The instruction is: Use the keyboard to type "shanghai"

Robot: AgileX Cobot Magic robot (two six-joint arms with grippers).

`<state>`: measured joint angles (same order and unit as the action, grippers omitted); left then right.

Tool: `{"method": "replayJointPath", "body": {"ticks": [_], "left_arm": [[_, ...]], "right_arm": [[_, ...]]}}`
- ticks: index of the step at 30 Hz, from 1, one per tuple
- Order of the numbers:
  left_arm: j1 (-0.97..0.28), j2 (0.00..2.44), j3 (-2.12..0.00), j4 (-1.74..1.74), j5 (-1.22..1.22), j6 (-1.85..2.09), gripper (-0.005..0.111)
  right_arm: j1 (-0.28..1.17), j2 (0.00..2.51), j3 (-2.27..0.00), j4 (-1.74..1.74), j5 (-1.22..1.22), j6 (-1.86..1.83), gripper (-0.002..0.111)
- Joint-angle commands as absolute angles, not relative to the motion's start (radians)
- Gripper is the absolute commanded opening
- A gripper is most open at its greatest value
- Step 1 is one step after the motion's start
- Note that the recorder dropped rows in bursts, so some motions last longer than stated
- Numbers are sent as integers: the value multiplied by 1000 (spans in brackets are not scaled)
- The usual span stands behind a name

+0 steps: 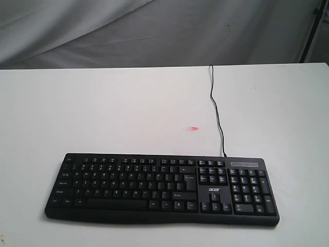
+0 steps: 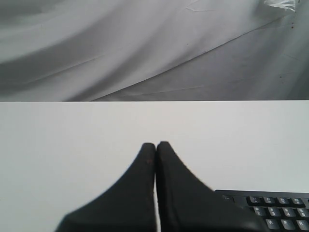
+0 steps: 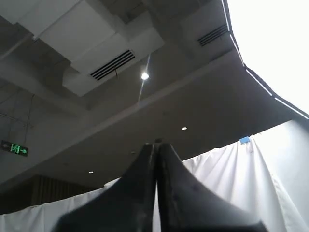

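Keyboard point(image 1: 162, 188) is lying flat on the white table point(image 1: 103, 113), along the near edge in the exterior view. Its long side is running across that view, with the number pad sitting at the right end and a small white logo showing above the arrow keys. Thin black cable point(image 1: 216, 108) is leaving the far edge above the number pad and running away across the table toward the grey backdrop cloth point(image 1: 154, 31). Small reddish mark point(image 1: 193, 128) is sitting on the tabletop just beyond the keyboard, apart from it and left of the cable. Left gripper point(image 2: 156, 144): both black fingers are pressing tip to tip with no gap, holding nothing. It is pointing roughly level across bare tabletop toward the backdrop, sitting well above the table, not touching the surface. One corner of the keyboard is showing in the left wrist view close beside a finger's base, clear of the tips. Right gripper point(image 3: 157, 144): fingers are likewise lying flat against each other, nothing between them. This wrist is angling steeply upward, so the fingers are pointing at the ceiling point(image 3: 203, 96), with a slotted vent point(image 3: 115, 64), a lit round lamp point(image 3: 145, 76), a green exit sign point(image 3: 14, 148) and a white curtain point(image 3: 241, 179) showing behind them.
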<state>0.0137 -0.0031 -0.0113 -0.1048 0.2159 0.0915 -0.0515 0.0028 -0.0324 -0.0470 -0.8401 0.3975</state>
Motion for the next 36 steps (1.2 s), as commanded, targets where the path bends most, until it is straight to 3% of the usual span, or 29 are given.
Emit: {"method": "replayJointPath", "body": {"ticks": [1,6,14,20,29,36], "left_arm": [[10,0,-11,-109,213,90,1],[10,0,-11,-109,213,90,1],[10,0,-11,-109,213,90,1],[10,0,-11,-109,213,90,1],[10,0,-11,-109,213,90,1],[10,0,-11,-109,213,90,1]], "right_arm": [[-59,0,-181,-81,-619,427,0],[-59,44,-440,-174,-269,427,0],[-59,311,-759,-183,-140,429,0],[-33,568,-1038,-327,128,407,0],[91,854,-1425,-96,493,-144,0],[106,1109,-1758,153,875,-457,0]]}}
